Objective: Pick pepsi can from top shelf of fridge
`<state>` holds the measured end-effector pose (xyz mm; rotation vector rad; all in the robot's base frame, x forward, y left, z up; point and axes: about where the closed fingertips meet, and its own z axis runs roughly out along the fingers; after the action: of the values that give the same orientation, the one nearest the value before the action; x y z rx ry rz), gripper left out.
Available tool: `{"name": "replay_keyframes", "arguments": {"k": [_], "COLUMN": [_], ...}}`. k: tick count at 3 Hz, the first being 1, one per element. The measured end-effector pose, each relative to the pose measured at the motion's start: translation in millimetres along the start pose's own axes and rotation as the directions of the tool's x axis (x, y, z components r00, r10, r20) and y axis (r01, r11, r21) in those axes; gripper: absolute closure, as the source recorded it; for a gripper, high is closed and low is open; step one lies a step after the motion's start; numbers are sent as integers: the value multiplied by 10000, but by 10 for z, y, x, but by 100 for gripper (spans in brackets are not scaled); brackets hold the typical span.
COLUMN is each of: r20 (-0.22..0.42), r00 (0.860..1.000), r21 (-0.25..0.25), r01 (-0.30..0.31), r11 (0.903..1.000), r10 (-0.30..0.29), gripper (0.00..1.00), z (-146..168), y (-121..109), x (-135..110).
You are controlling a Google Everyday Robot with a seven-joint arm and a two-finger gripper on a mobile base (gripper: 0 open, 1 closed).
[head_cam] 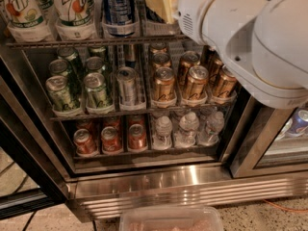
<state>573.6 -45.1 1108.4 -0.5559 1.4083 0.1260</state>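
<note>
On the top shelf: a blue aluminium pepsi can with white lettering, stands upright in a clear plastic tray on this dark wire rack. The frame edge cuts off the can's top.
Neighbours on that rack: you have white-and-green 7UP bottles to the can's left and your gripper's pale yellow wedge-shaped finger to its right.
Arm: your robot's bulky white arm fills the upper right. Its forward end carries the yellow gripper finger and sits apart from the can.
Gripper: you see its pale yellow finger past the arm's forward end near the top rack, but you cannot tell whether it is spread or pressed together.
Middle rack: green cans stand at left, one silver-and-blue striped can in the centre, and bronze cans at right. The rightmost bronze cans sit just under the arm.
Lower rack: red cans stand at left and clear water bottles at right.
Fridge: you face a stainless steel drinks cooler with a louvred steel base panel below the racks.
Foreground: a clear plastic container lies at the bottom edge, in front of the base panel.
</note>
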Motion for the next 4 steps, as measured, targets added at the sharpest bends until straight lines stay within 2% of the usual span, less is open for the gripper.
{"name": "replay_keyframes", "arguments": {"k": [2,3,4], "r20": [-1269,-1665,-2202], "r00": [9915,9858,9750], "r21": [-539,-1226,-2305], "r01": [-371,-411,-804], "r11": [9979,9916,9697], "r10": [300,203,285], "gripper": [100,100,100], "z": [-587,-804,-942], "y": [81,221,318], "x": [176,154,258]}}
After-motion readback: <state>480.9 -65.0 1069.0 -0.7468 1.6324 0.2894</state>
